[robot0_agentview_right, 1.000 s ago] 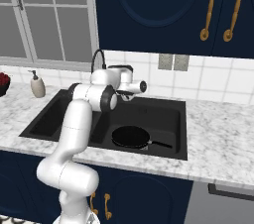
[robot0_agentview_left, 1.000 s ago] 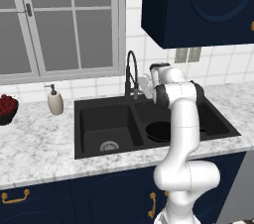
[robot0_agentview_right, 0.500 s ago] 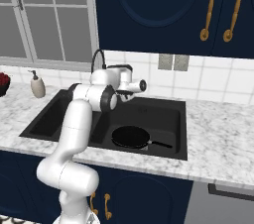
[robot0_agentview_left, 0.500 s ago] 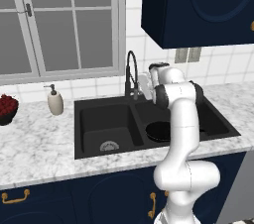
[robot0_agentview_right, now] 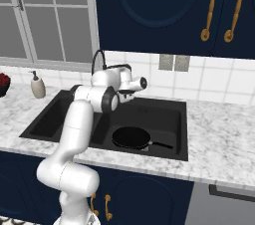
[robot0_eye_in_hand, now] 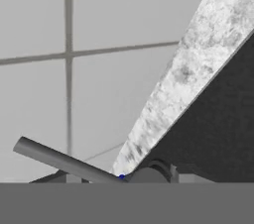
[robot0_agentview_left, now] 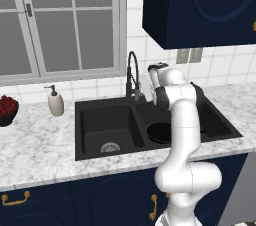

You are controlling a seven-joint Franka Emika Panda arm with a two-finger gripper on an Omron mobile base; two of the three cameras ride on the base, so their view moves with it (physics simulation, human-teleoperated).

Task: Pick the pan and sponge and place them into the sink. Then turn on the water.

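- Pan: lies flat on the floor of the sink's right basin, handle pointing toward the right wall of that basin. In the left base view the pan is partly covered by the arm. Judgement: this placement is complete.
- Sponge: cannot be located on the bench or in either basin; the arm covers part of the right basin, so its position cannot be confirmed. Judgement: placement status unverified.
- Sink: black double basin set into the marble bench. The left basin holds nothing besides its round silver drain.
- Faucet: black arched gooseneck at the back edge of the sink, between the basins. No water is visible from it. Judgement: the water step is not yet done.
- Gripper: raised above the rear of the right basin, just beside the faucet, pointing toward the tiled wall. The hand view shows a grey lever running across the lower left, just in front of the hand, with tile and the bench edge behind.
- Jaws: the fingertips are not visible, so whether they are apart or together cannot be told.
- Judgement: the step in hand is operating the faucet lever; what is left is moving it until water flows.
- Not involved: soap dispenser and bowl of red fruit at the left of the bench.
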